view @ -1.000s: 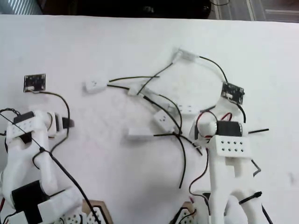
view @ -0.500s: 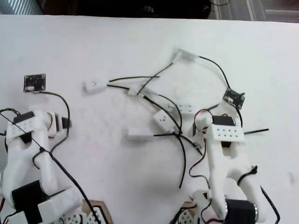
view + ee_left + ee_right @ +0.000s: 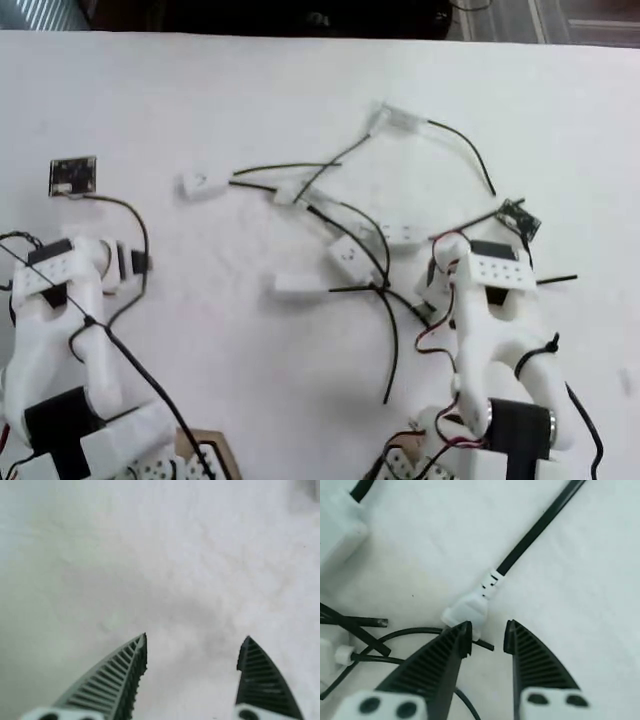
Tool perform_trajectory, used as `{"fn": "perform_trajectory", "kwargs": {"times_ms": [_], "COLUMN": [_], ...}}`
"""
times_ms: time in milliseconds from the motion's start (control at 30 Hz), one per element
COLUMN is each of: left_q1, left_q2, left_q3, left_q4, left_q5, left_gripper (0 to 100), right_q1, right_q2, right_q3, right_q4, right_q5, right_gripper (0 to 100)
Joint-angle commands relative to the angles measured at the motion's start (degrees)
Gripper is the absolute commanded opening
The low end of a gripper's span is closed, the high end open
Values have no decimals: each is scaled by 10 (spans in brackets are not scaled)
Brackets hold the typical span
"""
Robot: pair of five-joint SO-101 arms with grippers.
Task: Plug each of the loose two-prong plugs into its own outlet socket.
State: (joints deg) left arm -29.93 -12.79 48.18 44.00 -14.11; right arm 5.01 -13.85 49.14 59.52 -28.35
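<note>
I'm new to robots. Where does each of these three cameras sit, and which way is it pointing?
High view: fixed above the table, looking down on the cords, the left arm and the right arm.
Left wrist view: on the left arm's wrist, looking past the open left gripper at white tabletop.
Right wrist view: on the right arm's wrist, looking past the open right gripper at a white plug on a black cord.
Shared: the high and right wrist views both show black cords on the white table.

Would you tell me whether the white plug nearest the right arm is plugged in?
No, loose: the white plug lies on the table with its front end bare.
</note>
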Motion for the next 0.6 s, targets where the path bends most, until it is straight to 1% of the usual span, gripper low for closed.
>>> {"fn": "perform_trajectory", "kwargs": {"times_ms": [0, 200, 300, 467, 567], "left_q1": [9, 9, 9, 9, 9], "left_q2": [-19, -19, -19, -19, -19], "left_q3": [-2, -2, -2, -2, -2], "left_q4": [-10, -10, -10, -10, -10], "left_q5": [6, 6, 6, 6, 6], "left_gripper": [286, 286, 286, 286, 286], "right_q1": [5, -35, -35, -34, -34], "right_q2": [37, 44, 49, 50, 50], "right_q3": [-27, -27, -39, -45, -45], "right_q4": [-42, -53, -50, -21, -22], "right_q5": [-19, -31, -32, -52, -52], "right_gripper": [116, 116, 126, 206, 183]}}
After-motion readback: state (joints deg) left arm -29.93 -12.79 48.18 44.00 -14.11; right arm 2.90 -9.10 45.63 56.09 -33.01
